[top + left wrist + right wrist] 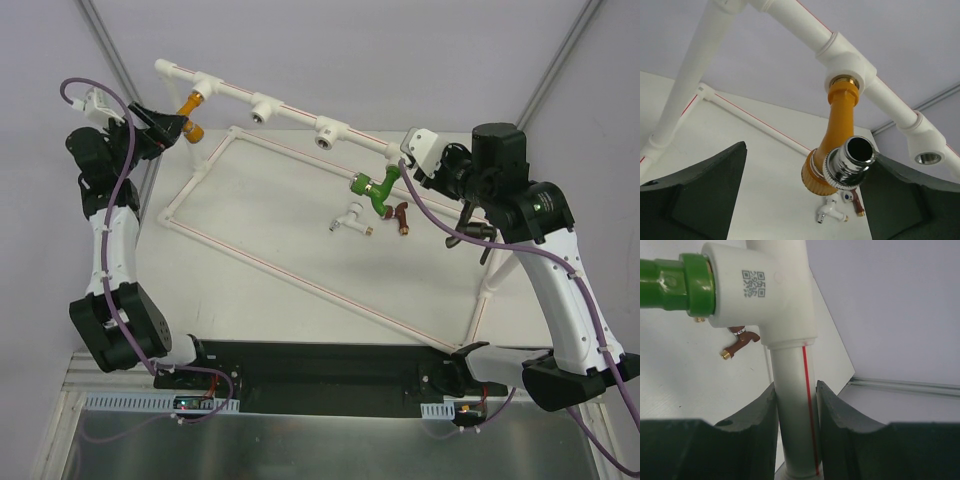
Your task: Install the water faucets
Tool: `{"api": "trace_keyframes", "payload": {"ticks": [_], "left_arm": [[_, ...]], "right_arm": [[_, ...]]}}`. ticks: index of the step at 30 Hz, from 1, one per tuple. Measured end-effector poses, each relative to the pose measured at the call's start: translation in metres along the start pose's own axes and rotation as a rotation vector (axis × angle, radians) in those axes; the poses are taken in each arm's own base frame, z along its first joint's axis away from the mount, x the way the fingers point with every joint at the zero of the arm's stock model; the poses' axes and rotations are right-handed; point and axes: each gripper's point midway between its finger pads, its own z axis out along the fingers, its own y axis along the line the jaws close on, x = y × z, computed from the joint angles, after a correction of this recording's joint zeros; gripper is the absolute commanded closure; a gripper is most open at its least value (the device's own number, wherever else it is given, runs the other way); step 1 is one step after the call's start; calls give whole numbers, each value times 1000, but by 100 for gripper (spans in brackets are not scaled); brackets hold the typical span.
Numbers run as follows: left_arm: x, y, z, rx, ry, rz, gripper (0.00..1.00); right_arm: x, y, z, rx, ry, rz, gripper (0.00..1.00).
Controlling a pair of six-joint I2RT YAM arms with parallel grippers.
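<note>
The orange-gold faucet (191, 112) hangs screwed into the leftmost tee of the white pipe frame (290, 112). In the left wrist view the orange-gold faucet (836, 131) and its chrome spout sit between my left gripper's (805, 195) wide-open jaws, the right finger (900, 195) close to the spout. The green faucet (377, 192) sits in the rightmost tee and also shows in the right wrist view (675, 282). My right gripper (796, 410) is shut on the frame's pipe (792, 390) just below that tee. The white faucet (349, 219) and dark red faucet (402, 215) lie on the table. The grey faucet is partly hidden beside my right gripper.
Two tee sockets (262, 110) (328, 135) on the upper rail hold nothing. The frame's lower loop (300, 275) lies across the white table top. Slanted poles (105, 45) (560, 55) stand at the back corners. A black strip runs along the near edge.
</note>
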Motion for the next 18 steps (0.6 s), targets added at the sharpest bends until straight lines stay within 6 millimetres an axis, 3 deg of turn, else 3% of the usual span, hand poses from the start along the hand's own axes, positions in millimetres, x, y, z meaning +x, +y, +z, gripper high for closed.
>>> {"api": "trace_keyframes", "payload": {"ticks": [6, 7, 13, 18], "left_arm": [[12, 1, 7, 70, 60, 75, 35], [11, -1, 7, 81, 61, 105, 44], [13, -19, 14, 161, 66, 306, 63], [24, -22, 19, 173, 90, 420, 88]], "right_arm": [[0, 0, 0, 0, 0, 0, 98], [0, 0, 0, 0, 0, 0, 98], [0, 0, 0, 0, -1, 0, 98], [2, -2, 0, 8, 9, 1, 98]]}}
